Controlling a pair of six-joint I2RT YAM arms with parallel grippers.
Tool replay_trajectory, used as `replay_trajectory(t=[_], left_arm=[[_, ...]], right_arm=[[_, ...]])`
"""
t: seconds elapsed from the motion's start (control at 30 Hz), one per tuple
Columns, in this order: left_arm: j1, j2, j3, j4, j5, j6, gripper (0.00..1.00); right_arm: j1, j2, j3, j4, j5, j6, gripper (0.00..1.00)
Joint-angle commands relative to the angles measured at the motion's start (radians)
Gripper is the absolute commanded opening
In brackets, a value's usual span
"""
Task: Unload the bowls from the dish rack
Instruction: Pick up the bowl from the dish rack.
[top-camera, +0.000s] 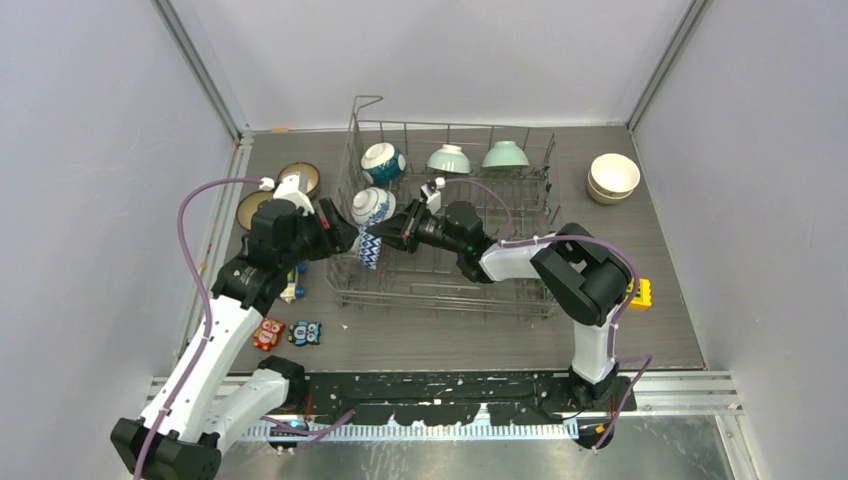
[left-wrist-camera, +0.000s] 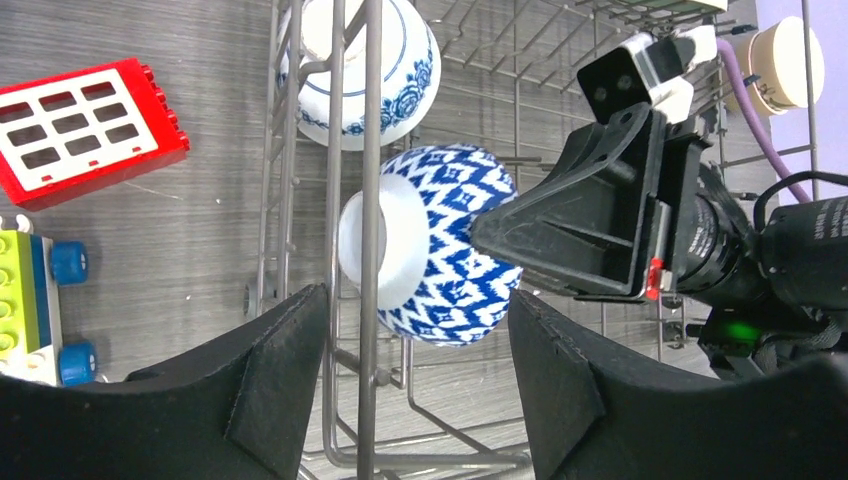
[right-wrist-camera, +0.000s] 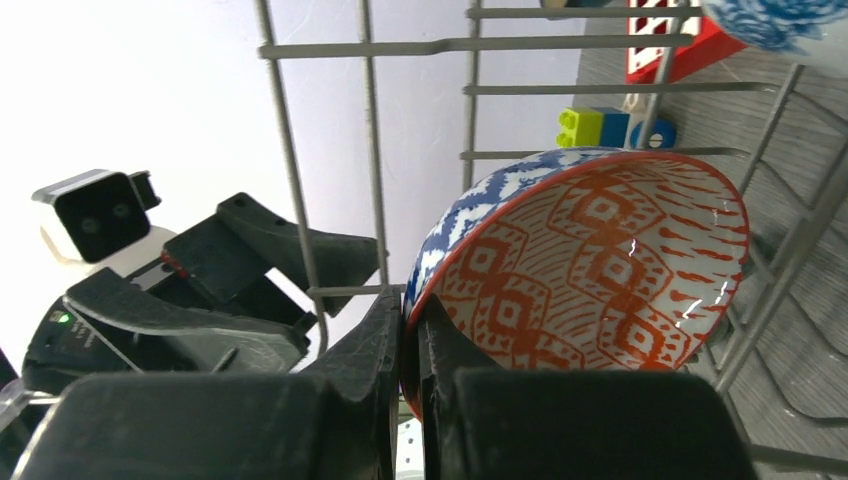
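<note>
The grey wire dish rack (top-camera: 450, 292) stands mid-table. My right gripper (top-camera: 392, 240) reaches across it and is shut on the rim of a blue-and-white diamond-patterned bowl (top-camera: 368, 248) with a red-orange inside (right-wrist-camera: 590, 260). It holds the bowl on edge at the rack's left end. My left gripper (top-camera: 340, 238) is open just outside that end. Its jaws straddle a rack wire (left-wrist-camera: 372, 100), with the bowl (left-wrist-camera: 455, 250) between and beyond them, not touching. A floral blue-and-white bowl (top-camera: 372, 207), a dark teal one (top-camera: 383, 162) and two pale mint ones (top-camera: 449, 158) (top-camera: 505, 154) stand in the rack.
Two brown bowls (top-camera: 298, 178) (top-camera: 252, 208) sit on the table left of the rack. Stacked cream bowls (top-camera: 613, 177) sit at the right. Toy blocks lie near the left arm (top-camera: 268, 333) (top-camera: 306, 332), with a red one (left-wrist-camera: 85, 125). A yellow brick (top-camera: 640, 292) lies at the right.
</note>
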Motion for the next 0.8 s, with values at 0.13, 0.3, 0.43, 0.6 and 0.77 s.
replay_trajectory(t=[0.13,0.3,0.43,0.6,0.77], left_arm=[[-0.023,-0.07,0.076,-0.075,0.02,0.001,0.74],[-0.023,-0.107,0.091,-0.089,0.005,0.013,0.81],[-0.024,-0.114,0.092,-0.088,-0.008,0.01,0.85],[-0.023,-0.11,0.094,-0.098,-0.016,0.005,0.87],[-0.023,-0.107,0.115,-0.09,-0.025,0.005,0.88]], right_arm=[[-0.026,-0.125,0.018,0.088,-0.082,-0.016,0.01],[-0.044,-0.214,-0.02,0.009,-0.077,-0.097,0.01],[-0.068,-0.276,-0.041,-0.039,-0.089,-0.13,0.01],[-0.124,-0.342,-0.069,-0.075,-0.114,-0.151,0.01],[-0.19,-0.431,-0.087,-0.122,-0.138,-0.185,0.01]])
